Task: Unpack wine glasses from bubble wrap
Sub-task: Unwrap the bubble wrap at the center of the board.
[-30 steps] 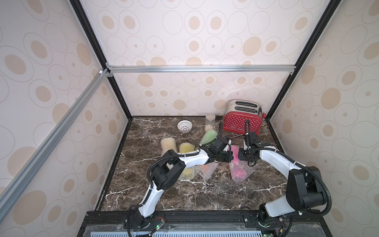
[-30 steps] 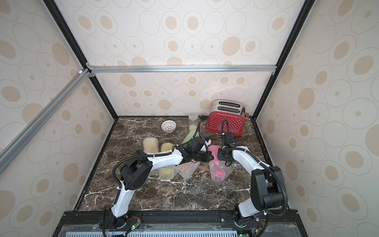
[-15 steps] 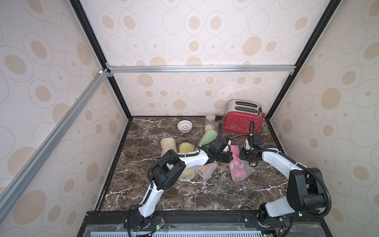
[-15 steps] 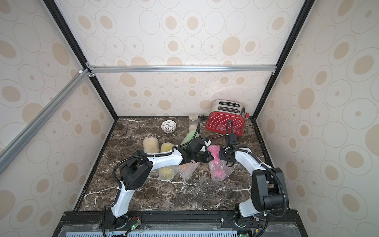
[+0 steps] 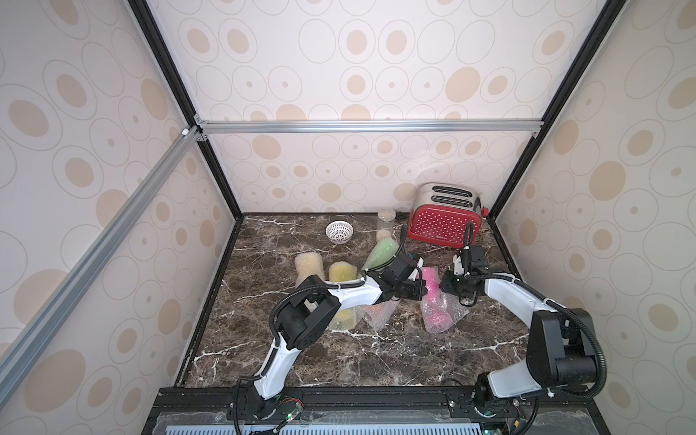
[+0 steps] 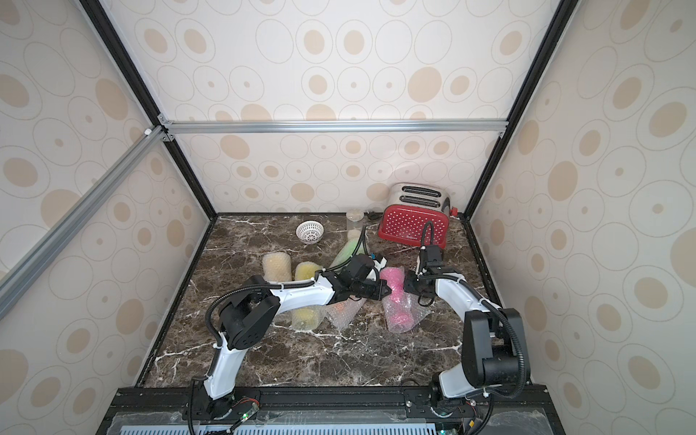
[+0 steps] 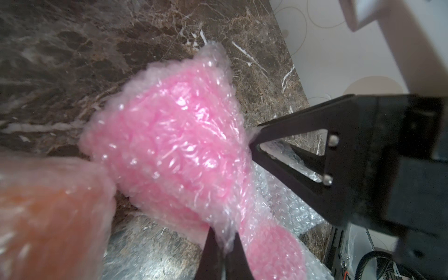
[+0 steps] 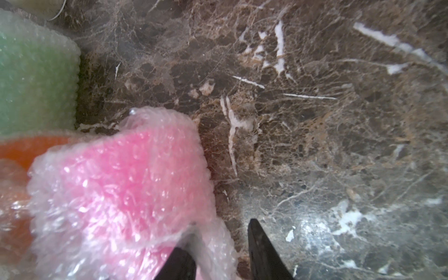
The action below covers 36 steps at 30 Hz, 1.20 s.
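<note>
A pink wine glass rolled in bubble wrap lies on the marble top between my two arms. My left gripper is shut on a fold of its bubble wrap. My right gripper stands open on the roll's other side, with a loose flap of the wrap between its fingers. Wrapped rolls in orange, green, yellow and amber lie to the left.
A red toaster stands at the back right, just behind my right wrist. A clear jar and a white lattice bowl sit along the back wall. The enclosure walls close in on both sides.
My right gripper has shifted a little to the right, away from the pink roll, and its fingers have narrowed slightly. My left gripper has kept its hold and its place.
</note>
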Tool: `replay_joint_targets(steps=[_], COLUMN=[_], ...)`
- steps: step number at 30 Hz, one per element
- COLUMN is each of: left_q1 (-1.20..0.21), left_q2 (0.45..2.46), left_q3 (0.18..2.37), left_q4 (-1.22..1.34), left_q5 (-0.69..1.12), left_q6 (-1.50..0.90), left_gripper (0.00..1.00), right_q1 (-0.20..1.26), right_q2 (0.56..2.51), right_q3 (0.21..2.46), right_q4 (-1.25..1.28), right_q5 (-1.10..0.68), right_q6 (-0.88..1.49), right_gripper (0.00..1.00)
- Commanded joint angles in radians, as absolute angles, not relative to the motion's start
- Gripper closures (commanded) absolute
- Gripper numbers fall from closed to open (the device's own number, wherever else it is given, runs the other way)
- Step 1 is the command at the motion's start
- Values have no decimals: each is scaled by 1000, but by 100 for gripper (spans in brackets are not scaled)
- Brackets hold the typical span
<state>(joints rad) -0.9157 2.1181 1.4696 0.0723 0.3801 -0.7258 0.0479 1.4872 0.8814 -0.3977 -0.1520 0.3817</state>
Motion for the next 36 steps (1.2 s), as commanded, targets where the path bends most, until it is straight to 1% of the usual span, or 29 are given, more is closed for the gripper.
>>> replay_joint_targets(steps=[1,8,12,15,18,23,26,29,33,36], left_q1=[-927,-920,-917,-917,-916,-916,-916,-915,-914,-911], left_q2=[2071,2068,2062,2066,2068,2066,2066,2070,2077,2067], left_q3=[1429,1410,1411,1417,1417,1423,1422,1422,1433,1448], left_q4=[43,57,57,48,44,40,47,57,53,2], left_q5=[436,434,418,417,409,402,407,412,427,379], left_q6=[-739,-757,-761,-763,-765,-761,-766,-774,-772,-755], left_gripper=[100,100,100,100,100,100,100,100,100,84], right_q1=[-8,-48,-58,-58,-57,-58,-57,-57,-58,-58], right_q2=[1469,1431,1402,1364,1318,1269,1270,1270,1265,1230], right_q3=[840,776,750,737,733,718,678,641,639,643], right_q4=[-315,-289,-302,-327,-380,-491,-492,-471,-459,-452], right_q5=[-204,-277,-349,-391,-401,-355,-356,-349,-334,-342], right_q6=[444,451,447,451,449,442,443,446,431,423], right_gripper=[65,65,56,53,51,51,53,61,85,100])
